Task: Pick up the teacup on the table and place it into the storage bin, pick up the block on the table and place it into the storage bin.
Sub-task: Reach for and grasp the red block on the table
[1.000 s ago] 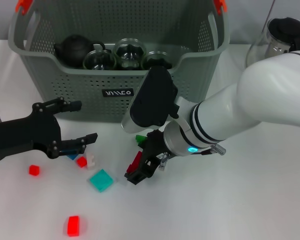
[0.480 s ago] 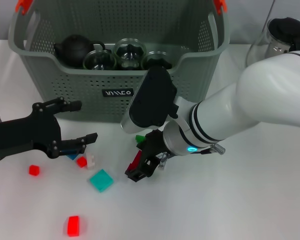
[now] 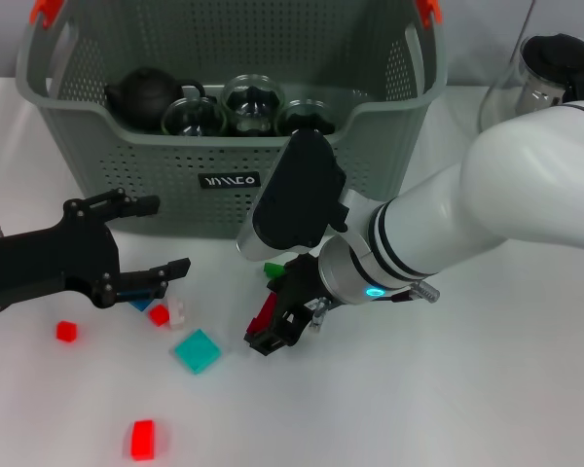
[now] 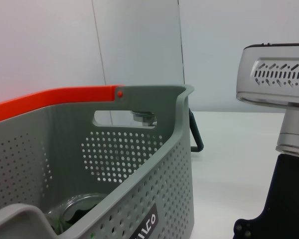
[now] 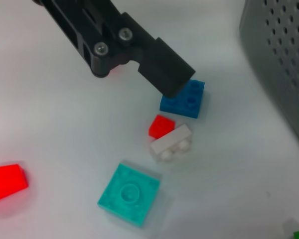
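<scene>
Blocks are scattered on the white table (image 3: pixel 487 409) in front of the storage bin (image 3: pixel 224 146), which stands at the far side and already holds a black teapot (image 3: pixel 144 95) and several glass teacups (image 3: pixel 253 101). No teacup is seen outside the bin, so the block step is judged to be in hand.

The right gripper (image 3: pixel 273 331) is held low over the table, just right of a teal block (image 3: pixel 196 350), with something red (image 3: pixel 265 313) pinched between its jaws; a green block (image 3: pixel 273 268) lies just behind it. The left gripper (image 3: pixel 151 243) is held with its jaws spread above a small cluster: a blue block (image 5: pixel 184 99), a small red block (image 5: pixel 161 126) and a white block (image 5: pixel 171 144), the red and white ones touching.

If the red piece is firmly held, it should be raised straight up until the bin's near rim is cleared, then carried over the opening and released low, away from the glass cups. The grip should be confirmed before the lift, since little of the piece is visible. Two more red blocks (image 3: pixel 66 332) (image 3: pixel 143 439) lie nearer, at the left. A glass pitcher (image 3: pixel 545 73) stands at the far right.
</scene>
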Robot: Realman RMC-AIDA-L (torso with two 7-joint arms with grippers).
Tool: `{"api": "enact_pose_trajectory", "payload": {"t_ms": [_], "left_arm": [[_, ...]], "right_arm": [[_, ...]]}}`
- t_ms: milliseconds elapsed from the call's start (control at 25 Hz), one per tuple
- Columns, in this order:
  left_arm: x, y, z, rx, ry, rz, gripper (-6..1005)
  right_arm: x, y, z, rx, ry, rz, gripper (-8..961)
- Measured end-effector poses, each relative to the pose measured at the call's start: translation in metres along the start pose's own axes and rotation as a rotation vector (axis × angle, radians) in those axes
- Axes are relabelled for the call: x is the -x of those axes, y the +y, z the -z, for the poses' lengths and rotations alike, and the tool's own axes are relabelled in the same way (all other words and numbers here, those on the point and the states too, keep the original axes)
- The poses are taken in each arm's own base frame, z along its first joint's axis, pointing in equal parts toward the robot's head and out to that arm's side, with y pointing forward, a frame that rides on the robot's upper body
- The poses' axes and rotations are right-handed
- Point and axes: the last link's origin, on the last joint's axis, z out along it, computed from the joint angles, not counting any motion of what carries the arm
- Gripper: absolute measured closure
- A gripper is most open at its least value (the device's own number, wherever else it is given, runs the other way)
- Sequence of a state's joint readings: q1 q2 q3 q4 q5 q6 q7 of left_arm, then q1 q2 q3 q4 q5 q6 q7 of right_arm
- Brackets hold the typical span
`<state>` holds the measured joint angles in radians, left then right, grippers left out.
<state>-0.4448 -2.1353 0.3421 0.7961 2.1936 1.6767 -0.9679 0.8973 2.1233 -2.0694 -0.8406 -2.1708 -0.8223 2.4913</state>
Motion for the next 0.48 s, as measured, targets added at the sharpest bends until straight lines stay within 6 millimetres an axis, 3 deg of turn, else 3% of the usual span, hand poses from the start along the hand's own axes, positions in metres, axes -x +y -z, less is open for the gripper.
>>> {"api": "enact_pose_trajectory", "payload": {"t_ms": [480], "left_arm": [[-0.0005,-0.0002,-0.0007,0.003,0.0,-0.002,152]], "right_arm": [[-0.0021,-0.0007,-0.0007,-0.001,0.007,-0.002,198]]}}
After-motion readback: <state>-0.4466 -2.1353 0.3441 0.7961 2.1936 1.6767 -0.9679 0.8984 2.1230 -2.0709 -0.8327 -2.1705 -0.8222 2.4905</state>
